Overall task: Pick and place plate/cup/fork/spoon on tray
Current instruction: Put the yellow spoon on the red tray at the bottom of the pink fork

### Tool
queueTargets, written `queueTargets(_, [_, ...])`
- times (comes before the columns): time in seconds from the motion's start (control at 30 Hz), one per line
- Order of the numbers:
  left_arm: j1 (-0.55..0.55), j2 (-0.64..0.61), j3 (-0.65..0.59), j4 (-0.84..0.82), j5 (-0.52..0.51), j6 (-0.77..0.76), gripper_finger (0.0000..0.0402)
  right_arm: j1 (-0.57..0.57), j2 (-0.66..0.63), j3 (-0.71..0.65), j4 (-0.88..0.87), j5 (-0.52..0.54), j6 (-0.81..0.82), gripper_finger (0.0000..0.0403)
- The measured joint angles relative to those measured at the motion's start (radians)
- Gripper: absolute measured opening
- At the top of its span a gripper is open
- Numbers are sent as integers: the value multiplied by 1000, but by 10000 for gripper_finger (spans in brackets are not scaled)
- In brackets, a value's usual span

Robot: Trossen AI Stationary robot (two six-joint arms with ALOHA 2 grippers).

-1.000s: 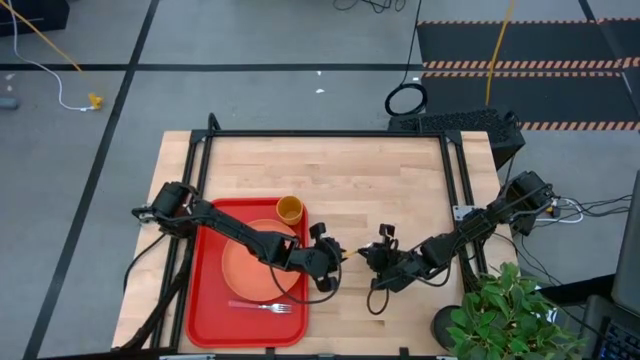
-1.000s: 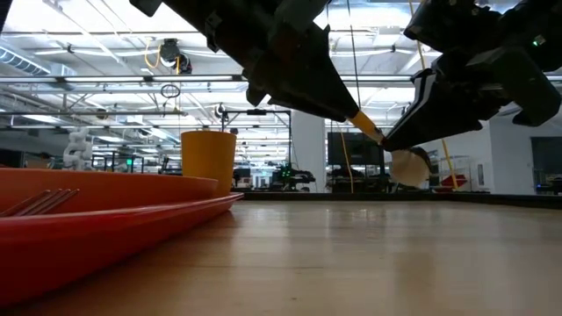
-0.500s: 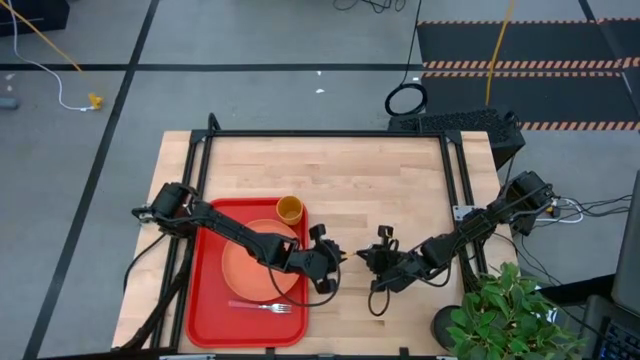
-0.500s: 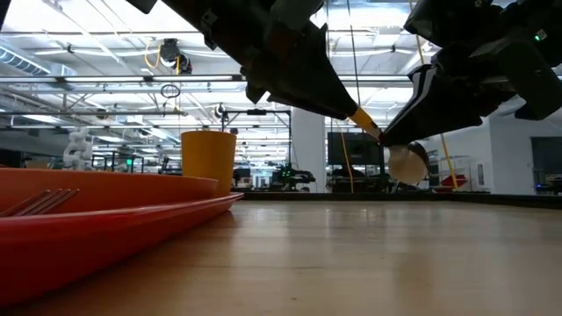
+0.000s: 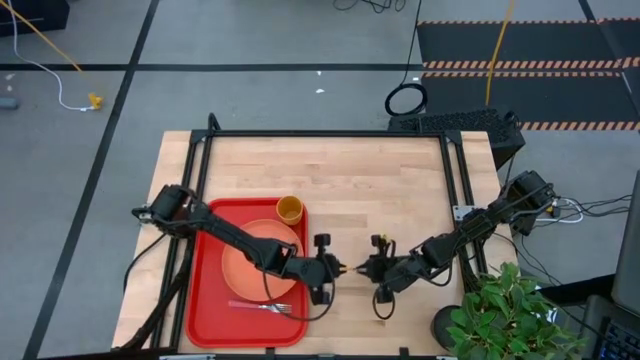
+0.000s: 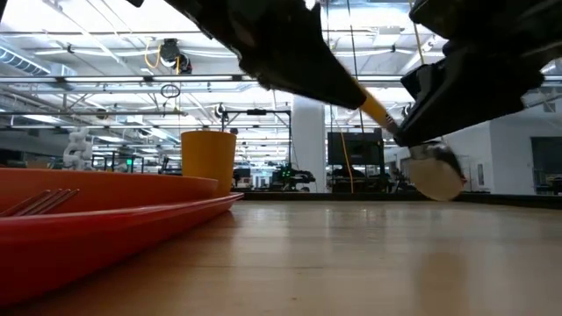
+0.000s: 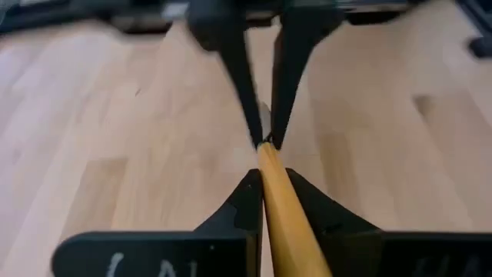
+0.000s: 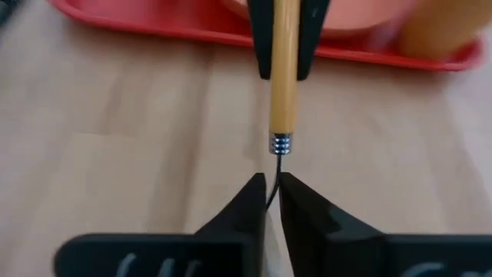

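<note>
Spoon [image 8: 283, 73] with silver bowl and orange handle hangs above the wooden desk [image 5: 390, 190], clamped between left end effector [image 5: 338, 268] and right end effector [image 5: 368, 268], while salmon-orange round plate [image 5: 245, 270], yellow-orange cup [image 5: 289, 210] and pinkish-red-handled fork [image 5: 265, 307] already sit on the bright red rectangular tray [image 5: 207, 320].

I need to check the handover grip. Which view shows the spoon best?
The right wrist view: the spoon shows its orange handle in the left gripper and its metal neck in the right gripper. The left wrist view shows only the handle, the low view the bowl, the high view almost nothing.
</note>
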Motion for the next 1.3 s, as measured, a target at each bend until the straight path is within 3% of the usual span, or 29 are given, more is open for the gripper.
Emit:
queueTargets(0.23, [-48, 0, 0, 84, 27, 182, 27, -7, 1, 0, 125, -165, -22, 83])
queueTargets(0.5, [-82, 0, 0, 93, 69, 351, 27, -21, 2, -1, 177, -350, 0, 111])
queueTargets(1.0, [-93, -1, 1, 178, 190, 664, 28, -93, 7, -26, 336, -655, 48, 116])
queueTargets(1.3, [-84, -1, 1, 202, 195, 841, 30, -106, 7, -105, 477, -709, 92, 116])
